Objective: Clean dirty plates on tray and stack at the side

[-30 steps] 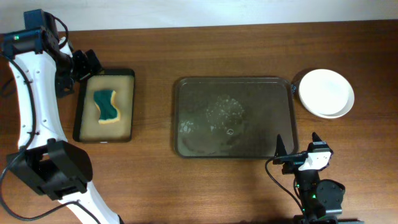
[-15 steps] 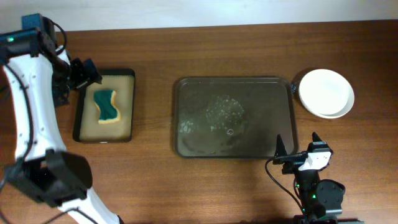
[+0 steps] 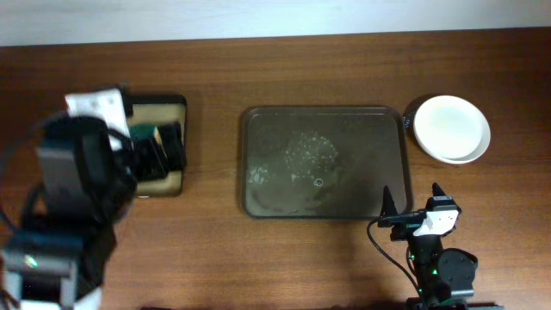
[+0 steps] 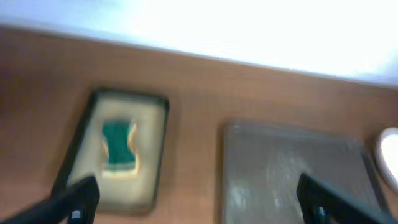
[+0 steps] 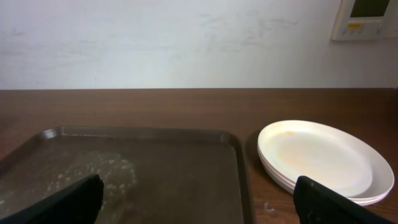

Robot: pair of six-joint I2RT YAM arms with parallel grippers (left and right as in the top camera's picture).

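Note:
The white plates (image 3: 451,127) sit stacked on the table to the right of the dark brown tray (image 3: 362,185), which holds only wet smears. The stack also shows in the right wrist view (image 5: 323,155), with a faint yellowish smear on the top plate, beside the tray (image 5: 174,168). My right gripper (image 3: 411,202) is open and empty at the tray's front right corner (image 5: 199,202). My left gripper (image 4: 199,202) is open and empty, high above the table. In the overhead view it is blurred over the small tray (image 3: 159,148).
A small black tray with tan lining (image 4: 158,155) lies left of the big tray (image 4: 286,168) and holds a green and yellow sponge (image 4: 119,146). In the overhead view my left arm (image 3: 77,185) hides most of it. A white wall runs behind the table.
My left arm has swung from the table's far left corner toward the front and up, and now blurs over the small tray. The right arm and plates have not moved.

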